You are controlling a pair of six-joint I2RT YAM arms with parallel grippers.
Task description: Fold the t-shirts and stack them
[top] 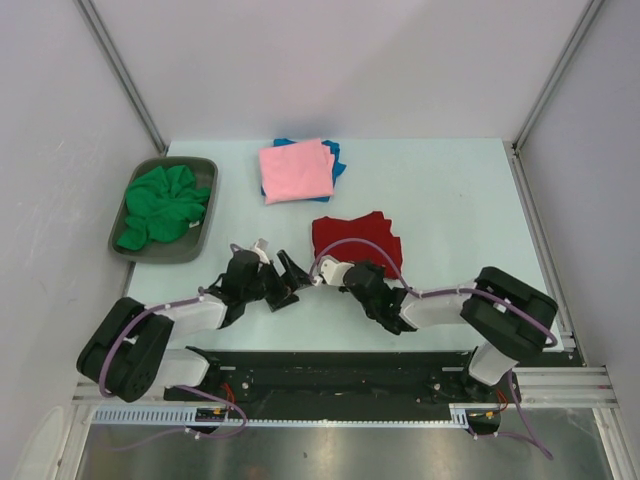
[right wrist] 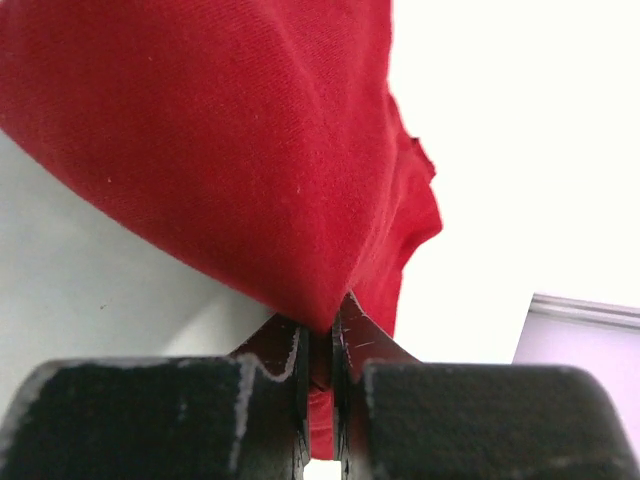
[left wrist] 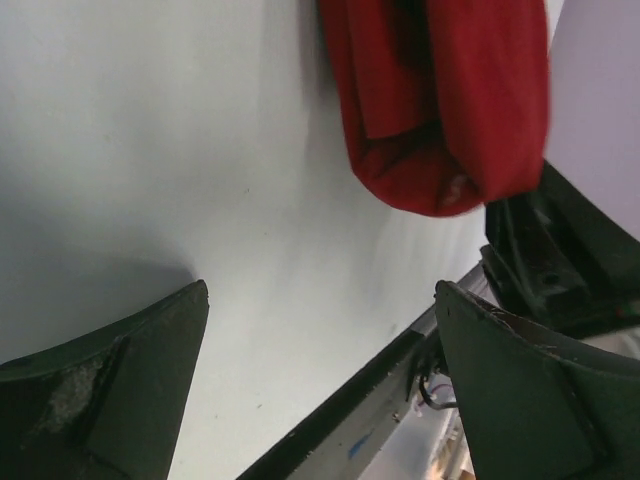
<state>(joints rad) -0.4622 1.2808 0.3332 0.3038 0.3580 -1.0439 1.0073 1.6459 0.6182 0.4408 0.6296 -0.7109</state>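
One gripper has cloth in it: the right gripper [right wrist: 320,335] is pinched almost flat on a fold of the dark red t-shirt [right wrist: 220,150]. In the right wrist view its two jaws meet at the lower middle of the frame with only a thin strip of red between them. From that pinch the cloth spreads up and to the left, filling most of the upper left of the frame. We cannot tell from this view whether the gripped edge is lifted off the table [top: 450,220].

In the top view the rest of this shirt lies bunched on the table just right of the centre of the frame. Its lower left edge runs to the right gripper.

Just to the left of it, the left gripper [left wrist: 320,290] is spread wide and holds nothing. In the left wrist view bare table shows between its two dark fingers, and the rolled end of the red shirt sits apart from them at the upper right.

Farther up the top view, the pink t-shirt [top: 296,170] lies folded on the blue t-shirt [top: 337,160], which peeks out along its right and top edges. At the left of the frame, the green t-shirt [top: 165,205] sits crumpled inside the grey tray [top: 160,257].
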